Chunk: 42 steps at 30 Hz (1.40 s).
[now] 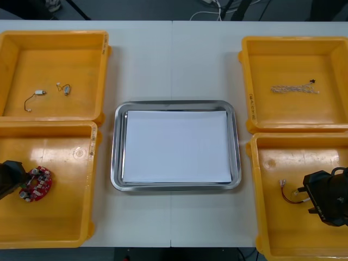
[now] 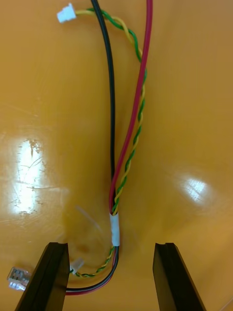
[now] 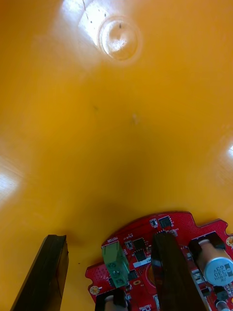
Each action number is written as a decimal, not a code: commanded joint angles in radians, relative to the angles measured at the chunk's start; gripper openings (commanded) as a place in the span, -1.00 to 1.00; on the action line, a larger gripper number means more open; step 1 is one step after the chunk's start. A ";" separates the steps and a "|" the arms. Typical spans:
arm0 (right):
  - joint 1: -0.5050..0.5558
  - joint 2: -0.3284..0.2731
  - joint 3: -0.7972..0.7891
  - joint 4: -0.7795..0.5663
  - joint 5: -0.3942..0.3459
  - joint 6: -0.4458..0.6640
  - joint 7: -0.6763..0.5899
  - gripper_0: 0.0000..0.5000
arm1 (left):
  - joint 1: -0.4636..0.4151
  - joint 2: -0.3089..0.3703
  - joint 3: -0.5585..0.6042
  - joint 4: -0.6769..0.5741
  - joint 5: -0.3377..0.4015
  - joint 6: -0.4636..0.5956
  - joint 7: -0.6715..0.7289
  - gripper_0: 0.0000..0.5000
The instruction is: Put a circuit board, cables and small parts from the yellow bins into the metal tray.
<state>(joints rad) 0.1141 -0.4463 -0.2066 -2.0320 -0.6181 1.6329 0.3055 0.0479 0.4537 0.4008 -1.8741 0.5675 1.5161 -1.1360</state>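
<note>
Here, left claw over board, right around cable

Table: light top, a seam running near to far down its middle.
Floor: dark grey, beyond the far edge.
On floor: white cords.

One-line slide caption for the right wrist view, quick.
Open right end effector straddling the red and yellow cable on the yellow bin floor.

Electronics lab: table, yellow bins, metal tray.
</note>
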 commanded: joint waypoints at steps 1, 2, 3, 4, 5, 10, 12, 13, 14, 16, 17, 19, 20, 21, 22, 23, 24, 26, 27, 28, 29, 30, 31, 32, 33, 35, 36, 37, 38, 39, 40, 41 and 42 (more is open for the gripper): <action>0.026 0.006 0.013 -0.010 0.000 -0.005 -0.031 1.00 | 0.036 -0.010 -0.022 -0.010 -0.011 -0.011 0.013 1.00; 0.026 0.006 0.013 -0.010 0.001 -0.013 -0.031 1.00 | 0.036 -0.010 -0.023 -0.008 -0.011 -0.011 0.013 1.00; 0.026 0.006 0.013 -0.010 0.003 -0.015 -0.031 1.00 | 0.036 -0.010 -0.023 -0.008 -0.011 -0.011 0.013 1.00; 0.024 0.006 0.012 -0.010 0.003 -0.015 -0.031 1.00 | 0.036 -0.010 -0.025 -0.008 -0.011 -0.011 0.013 1.00; 0.024 0.006 0.013 -0.010 0.003 -0.015 -0.031 1.00 | 0.038 -0.010 -0.025 -0.008 -0.011 -0.011 0.013 1.00; 0.026 0.006 0.016 -0.004 0.004 -0.021 -0.031 1.00 | 0.041 -0.010 -0.025 -0.008 -0.014 -0.013 0.009 1.00; 0.026 0.005 0.016 0.010 0.004 -0.036 -0.026 1.00 | 0.043 -0.010 -0.025 -0.008 -0.014 -0.014 0.005 1.00; 0.026 0.005 0.018 0.015 0.004 -0.041 -0.026 1.00 | 0.044 -0.010 -0.025 -0.008 -0.014 -0.016 0.004 0.85; 0.024 0.005 0.019 0.021 0.003 -0.051 -0.026 1.00 | 0.044 -0.010 -0.025 -0.008 -0.015 -0.014 0.002 -0.21; 0.024 0.001 0.022 0.029 0.003 -0.064 -0.023 1.00 | 0.044 -0.010 -0.025 -0.008 -0.017 -0.016 0.001 -1.00; 0.026 0.001 0.022 0.029 0.006 -0.068 -0.023 1.00 | 0.044 -0.010 -0.025 -0.008 -0.017 -0.014 -0.001 -1.00; 0.024 0.000 0.024 0.027 0.009 -0.070 -0.022 1.00 | 0.044 -0.010 -0.025 -0.008 -0.017 -0.016 -0.001 -1.00; 0.026 0.000 0.022 0.029 0.008 -0.068 -0.022 1.00 | 0.046 -0.010 -0.025 -0.008 -0.017 -0.014 -0.001 -1.00; 0.026 0.000 0.024 0.029 0.009 -0.068 -0.022 1.00 | 0.044 -0.010 -0.025 -0.008 -0.017 -0.014 -0.001 -1.00; 0.026 0.000 0.024 0.029 0.009 -0.068 -0.022 1.00 | 0.044 -0.010 -0.025 -0.010 -0.017 -0.014 -0.001 -1.00; 0.026 0.000 0.027 0.030 0.009 -0.068 -0.022 1.00 | 0.046 -0.010 -0.025 -0.008 -0.017 -0.016 -0.001 -1.00; 0.026 -0.002 0.029 0.035 0.009 -0.068 -0.020 1.00 | 0.044 -0.010 -0.022 -0.008 -0.017 -0.016 -0.001 -1.00; 0.026 0.000 0.033 0.041 0.009 -0.070 -0.020 1.00 | 0.044 -0.010 -0.022 -0.010 -0.017 -0.014 -0.001 -1.00; 0.026 0.000 0.035 0.044 0.009 -0.073 -0.020 1.00 | 0.044 -0.010 -0.020 -0.008 -0.017 -0.014 -0.001 -1.00; 0.026 0.000 0.036 0.044 0.009 -0.073 -0.020 1.00 | 0.044 -0.010 -0.020 -0.010 -0.017 -0.014 -0.002 -1.00; 0.026 0.000 0.038 0.046 0.012 -0.074 -0.019 1.00 | 0.044 -0.010 -0.020 -0.010 -0.015 -0.014 -0.002 -1.00; 0.024 0.000 0.039 0.044 0.012 -0.076 -0.019 1.00 | 0.044 -0.010 -0.019 -0.010 -0.015 -0.014 -0.002 -1.00; 0.026 0.000 0.042 0.046 0.015 -0.076 -0.019 1.00 | 0.044 -0.010 -0.017 -0.010 -0.014 -0.014 -0.002 -1.00; 0.027 0.000 0.045 0.044 0.020 -0.076 -0.019 1.00 | 0.044 -0.009 -0.016 -0.010 -0.011 -0.014 -0.002 -1.00; 0.029 0.000 0.049 0.046 0.020 -0.077 -0.017 1.00 | 0.043 -0.006 -0.013 -0.010 -0.006 -0.013 -0.002 -1.00; 0.030 0.000 0.052 0.046 0.024 -0.080 -0.017 1.00 | 0.041 -0.003 -0.008 -0.010 0.000 -0.011 -0.004 -1.00; 0.030 0.000 0.050 0.046 0.024 -0.082 -0.016 1.00 | 0.038 0.000 -0.007 -0.010 0.002 -0.005 -0.005 -1.00; 0.030 0.000 0.050 0.046 0.024 -0.080 -0.014 1.00 | 0.036 0.003 -0.004 -0.010 0.003 -0.004 -0.007 -1.00; 0.030 0.000 0.050 0.046 0.024 -0.082 -0.012 1.00 | 0.032 0.006 0.001 -0.010 0.008 0.004 -0.008 -1.00; 0.030 0.000 0.052 0.046 0.024 -0.082 -0.011 1.00 | 0.026 0.011 0.006 -0.011 0.011 0.018 -0.010 -1.00; 0.030 -0.002 0.050 0.046 0.024 -0.082 -0.011 1.00 | 0.023 0.016 0.009 -0.011 0.012 0.027 -0.010 -1.00; 0.030 0.000 0.050 0.046 0.024 -0.082 -0.009 1.00 | 0.016 0.022 0.015 -0.014 0.015 0.045 -0.011 -1.00; 0.032 0.000 0.052 0.046 0.026 -0.082 -0.008 1.00 | 0.009 0.028 0.021 -0.017 0.018 0.067 -0.013 -1.00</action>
<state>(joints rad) 0.1161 -0.4463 -0.1769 -1.9894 -0.6013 1.5576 0.3055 0.0575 0.4553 0.3925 -1.8746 0.5695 1.5315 -1.1361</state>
